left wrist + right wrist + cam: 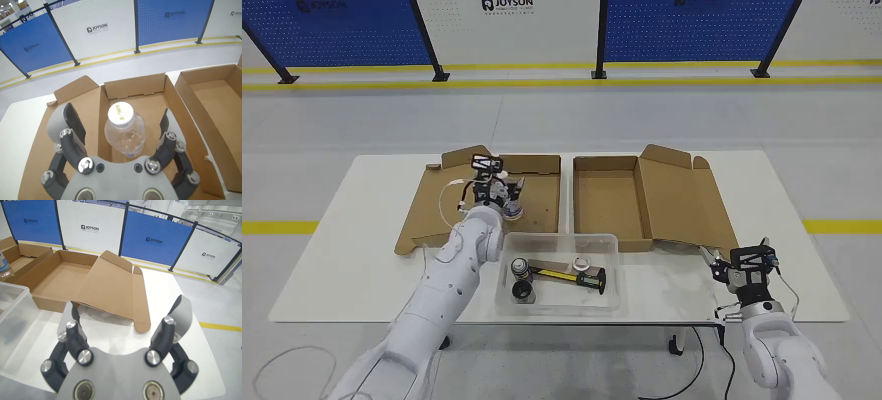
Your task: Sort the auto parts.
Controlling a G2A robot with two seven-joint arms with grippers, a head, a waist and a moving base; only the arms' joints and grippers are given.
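White table point(362, 250) bears cardboard boxes point(607, 205) before blue panels point(342, 30).

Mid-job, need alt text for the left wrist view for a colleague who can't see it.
The left gripper hangs open over a clear bottle with a white cap, standing upright in a cardboard box, fingers apart from it on either side. A second open box sits alongside.
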